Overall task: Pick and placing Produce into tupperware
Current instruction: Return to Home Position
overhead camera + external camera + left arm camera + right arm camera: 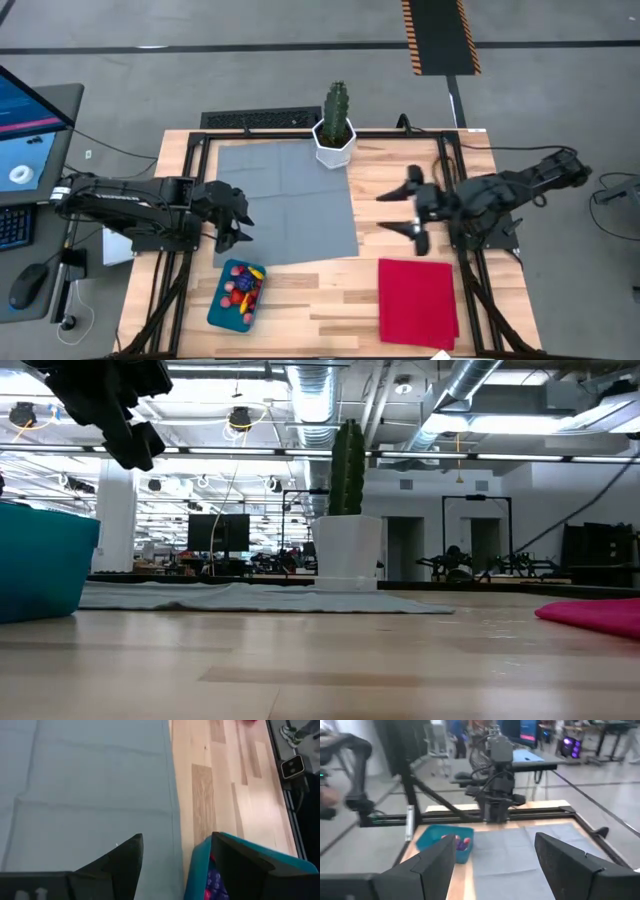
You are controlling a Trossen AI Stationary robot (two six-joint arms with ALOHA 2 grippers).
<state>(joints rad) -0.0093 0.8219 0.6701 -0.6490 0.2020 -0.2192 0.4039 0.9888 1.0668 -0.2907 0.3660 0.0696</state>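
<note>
The teal tupperware [225, 305] sits near the table's front left, with several tiny pieces of produce [243, 285] in it, red, yellow and purple. My left gripper [236, 221] hovers open just beyond the tupperware's far end, over the grey mat's near left edge. In its wrist view the left gripper [176, 840] has nothing between its fingers, and the tupperware's rim [197, 865] shows beside one finger. My right gripper [408, 214] is open and raised over bare wood at the right. It points level toward the table's left, and its wrist view [495, 842] shows nothing between its fingers.
A grey mat [290, 200] covers the table's middle. A cactus in a white pot [335, 130] stands at the mat's far edge. A red cloth [417, 300] lies flat at the front right. Black frame rails [455, 150] run along the table's sides.
</note>
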